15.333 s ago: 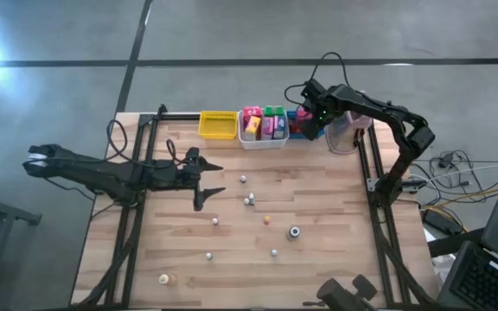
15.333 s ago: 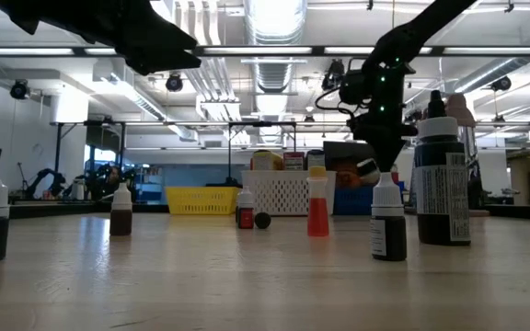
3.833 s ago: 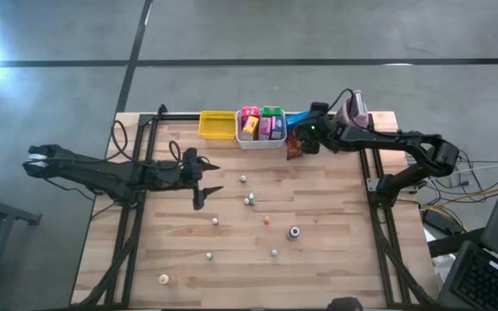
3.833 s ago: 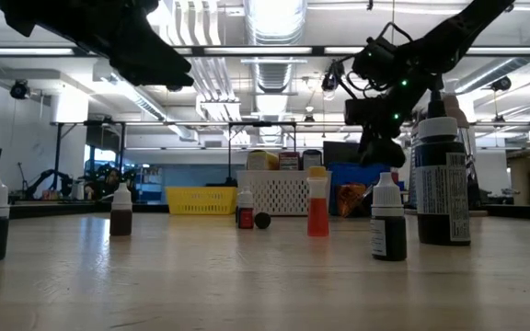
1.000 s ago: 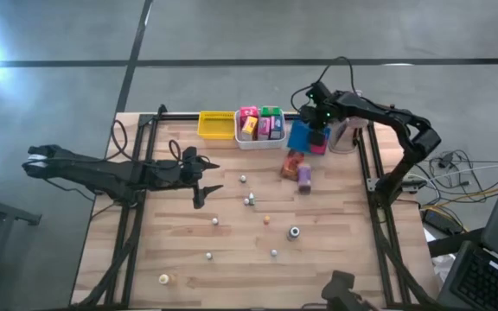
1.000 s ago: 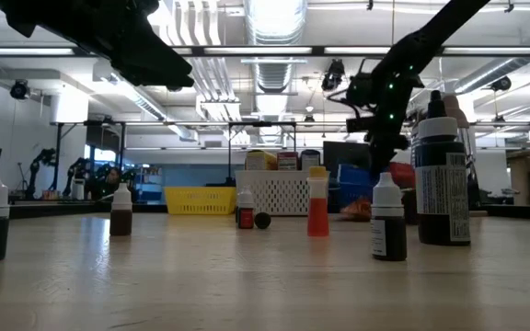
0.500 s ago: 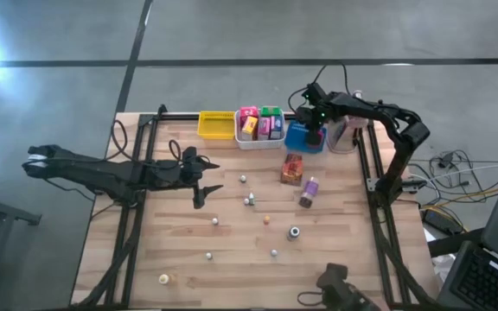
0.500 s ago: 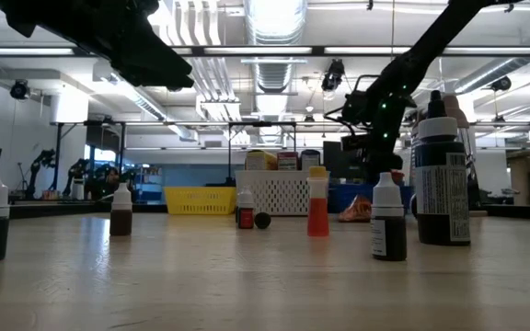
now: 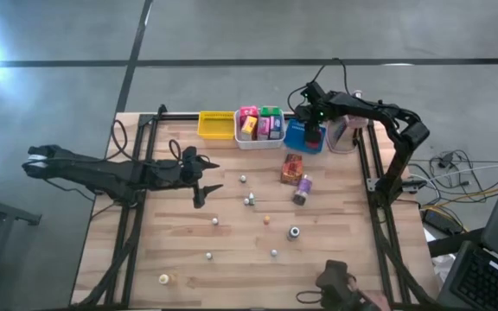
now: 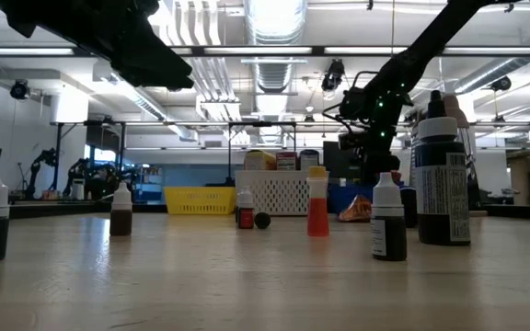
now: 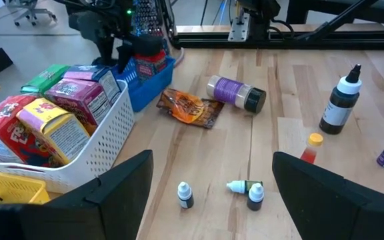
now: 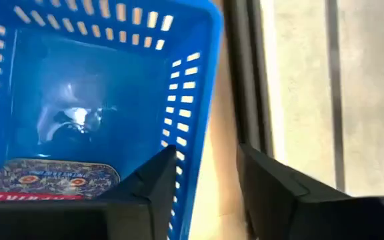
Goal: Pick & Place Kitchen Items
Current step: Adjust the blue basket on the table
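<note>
The blue bin (image 9: 299,136) stands on the table by its far edge. My right gripper (image 9: 315,131) is above its right wall, pointing steeply down and open, one finger (image 12: 153,190) inside the bin and one (image 12: 272,193) outside. A red-and-dark packet (image 12: 45,183) lies in the bin. A brown packet (image 9: 292,168) and a purple jar (image 9: 302,188), the jar on its side, lie on the table just nearer. Pink, green and yellow packets fill the white bin (image 9: 262,138). My left gripper (image 9: 207,180) hangs open at the left. My right gripper stands astride the blue bin's right wall (image 12: 191,140), fingers coming from above. I cannot tell whether either finger touches the wall. The bin rests level on the table.
A yellow bin (image 9: 217,126) stands left of the white one. Small dropper bottles (image 9: 247,200) and tiny pieces (image 9: 267,219) are scattered over the table's middle and near part. A tall dark bottle (image 11: 339,107) and an orange one (image 11: 310,148) stand there too.
My right gripper has sunk a little toward the white bin, with the blue bin, raised a second ago, now down on the table. The purple jar has rolled a short way toward the near edge. The brown packet has settled slightly nearer.
</note>
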Controlling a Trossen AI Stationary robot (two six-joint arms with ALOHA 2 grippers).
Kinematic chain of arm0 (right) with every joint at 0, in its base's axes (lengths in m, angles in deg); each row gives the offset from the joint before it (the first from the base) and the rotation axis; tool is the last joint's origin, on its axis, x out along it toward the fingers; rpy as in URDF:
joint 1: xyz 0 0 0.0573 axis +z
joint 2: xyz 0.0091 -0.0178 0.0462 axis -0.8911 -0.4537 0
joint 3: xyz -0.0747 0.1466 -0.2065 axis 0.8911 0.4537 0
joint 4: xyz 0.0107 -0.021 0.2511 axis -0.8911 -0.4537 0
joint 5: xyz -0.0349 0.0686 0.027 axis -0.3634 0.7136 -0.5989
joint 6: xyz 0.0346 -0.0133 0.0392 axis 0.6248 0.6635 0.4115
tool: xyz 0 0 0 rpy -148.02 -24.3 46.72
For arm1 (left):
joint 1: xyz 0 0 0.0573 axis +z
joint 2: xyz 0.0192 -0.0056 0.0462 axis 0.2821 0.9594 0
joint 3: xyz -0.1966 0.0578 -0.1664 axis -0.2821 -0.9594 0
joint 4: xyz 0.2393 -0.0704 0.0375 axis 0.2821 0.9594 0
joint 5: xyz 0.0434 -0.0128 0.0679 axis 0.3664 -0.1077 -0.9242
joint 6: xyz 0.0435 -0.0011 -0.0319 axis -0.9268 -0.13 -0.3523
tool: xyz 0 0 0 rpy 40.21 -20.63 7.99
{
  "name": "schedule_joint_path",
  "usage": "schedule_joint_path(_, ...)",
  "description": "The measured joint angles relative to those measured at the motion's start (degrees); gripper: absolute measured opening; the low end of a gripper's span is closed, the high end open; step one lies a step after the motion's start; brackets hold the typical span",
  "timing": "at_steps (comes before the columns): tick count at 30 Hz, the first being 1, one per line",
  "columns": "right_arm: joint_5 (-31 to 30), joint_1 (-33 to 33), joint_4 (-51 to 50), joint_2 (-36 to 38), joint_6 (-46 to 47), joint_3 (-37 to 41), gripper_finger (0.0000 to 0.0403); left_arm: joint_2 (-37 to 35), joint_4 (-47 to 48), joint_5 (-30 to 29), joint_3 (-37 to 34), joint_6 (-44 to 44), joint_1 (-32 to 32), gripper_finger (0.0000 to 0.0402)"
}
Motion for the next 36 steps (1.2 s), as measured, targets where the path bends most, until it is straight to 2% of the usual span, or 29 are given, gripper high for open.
schedule_joint_path(6, -1.1, 0.2, -0.1, 0.1, 0.0, -3.4, 0.0200, 0.0, 0.0, 0.0, 0.0, 0.1, 0.0, 0.0312)
schedule_joint_path(12, -1.0, 0.3, -1.0, 0.1, 0.1, -6.3, 0.0228, 0.0, 0.1, 0.0, 0.0, 0.1, 0.0, 0.0312)
schedule_joint_path(17, -1.1, 1.8, -10.9, 1.4, 5.0, -12.3, 0.0231, 0.0, 0.1, 0.0, 0.0, 0.1, 0.0, 0.0312)
schedule_joint_path(22, -0.8, 6.4, -26.6, 4.8, 16.4, -17.2, 0.0183, 0.0, 0.1, 0.0, 0.0, -0.3, 0.0, 0.0312)
schedule_joint_path(26, -0.7, 11.0, -34.6, 8.6, 23.9, -14.1, 0.0114, 0.0, 0.1, 0.0, 0.0, -0.8, 0.0, 0.0312)
schedule_joint_path(31, 3.4, 15.9, -28.2, 15.9, 29.9, -1.3, 0.0020, 0.0, 0.1, 0.0, 0.0, -1.6, 0.0, 0.0312)
schedule_joint_path(36, 1.8, 17.1, -19.0, 20.6, 32.6, 9.5, 0.0009, 0.0, -1.0, 0.0, 0.0, -2.5, 0.1, 0.0312)
